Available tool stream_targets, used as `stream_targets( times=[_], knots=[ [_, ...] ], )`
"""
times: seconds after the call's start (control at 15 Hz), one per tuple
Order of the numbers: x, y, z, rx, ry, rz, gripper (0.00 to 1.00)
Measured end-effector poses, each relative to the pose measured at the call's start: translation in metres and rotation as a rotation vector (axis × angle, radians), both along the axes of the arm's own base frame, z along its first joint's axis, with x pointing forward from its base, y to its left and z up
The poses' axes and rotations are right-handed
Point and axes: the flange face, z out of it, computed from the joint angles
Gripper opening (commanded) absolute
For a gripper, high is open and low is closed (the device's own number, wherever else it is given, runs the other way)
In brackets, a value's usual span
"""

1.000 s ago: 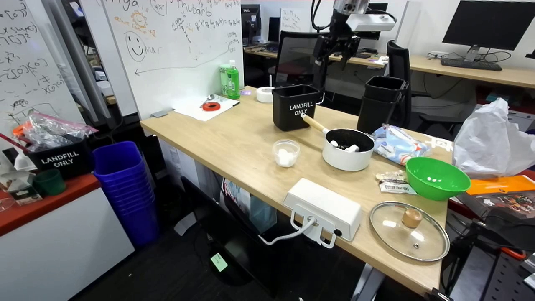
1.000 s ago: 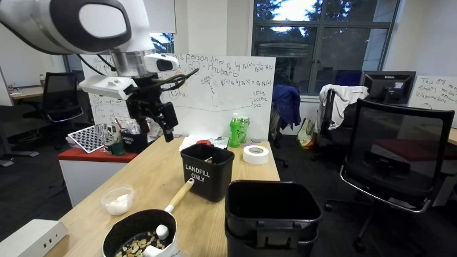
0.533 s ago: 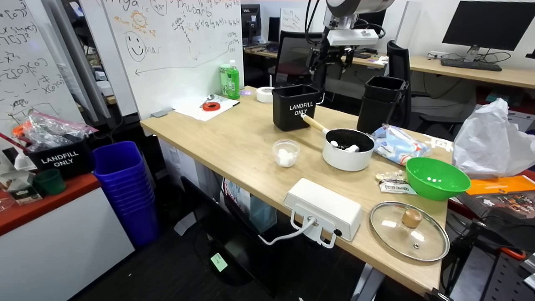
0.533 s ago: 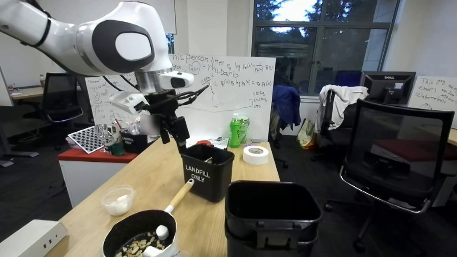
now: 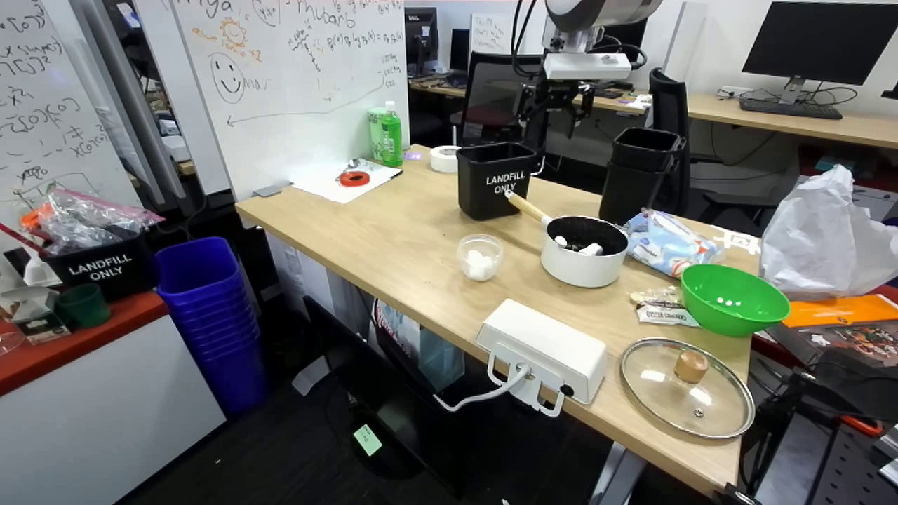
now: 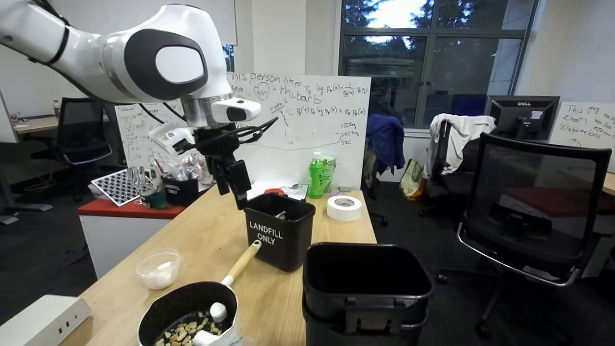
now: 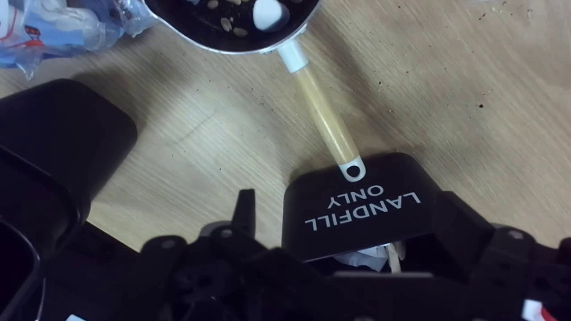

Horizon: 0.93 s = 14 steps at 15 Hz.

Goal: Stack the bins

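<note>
The pincer [image 5: 547, 126] is held near the black bin [image 6: 286, 250] lettered LANDFILL ONLY, its jaws released and parted wide. This bin is set upright on the bench [image 5: 393, 228], between pan [image 5: 582, 270] and tape roll [image 6: 344, 215]; a nested pair of black bins [image 5: 631, 189] is seen near the bench's edge.

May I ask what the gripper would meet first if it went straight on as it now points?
Probably the LANDFILL ONLY bin on the table: the open gripper points down towards it, though depth is unclear.
</note>
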Motion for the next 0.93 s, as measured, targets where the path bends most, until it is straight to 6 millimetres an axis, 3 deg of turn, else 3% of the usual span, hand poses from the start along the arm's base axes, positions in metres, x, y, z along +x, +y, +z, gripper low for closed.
stream_targets(
  times=[0.4, 0.93],
  knots=[
    [0.015, 0.005, -0.026, 0.087, 0.014, -0.281, 1.00],
    [0.051, -0.015, -0.053, 0.218, -0.071, -0.603, 1.00]
  ],
)
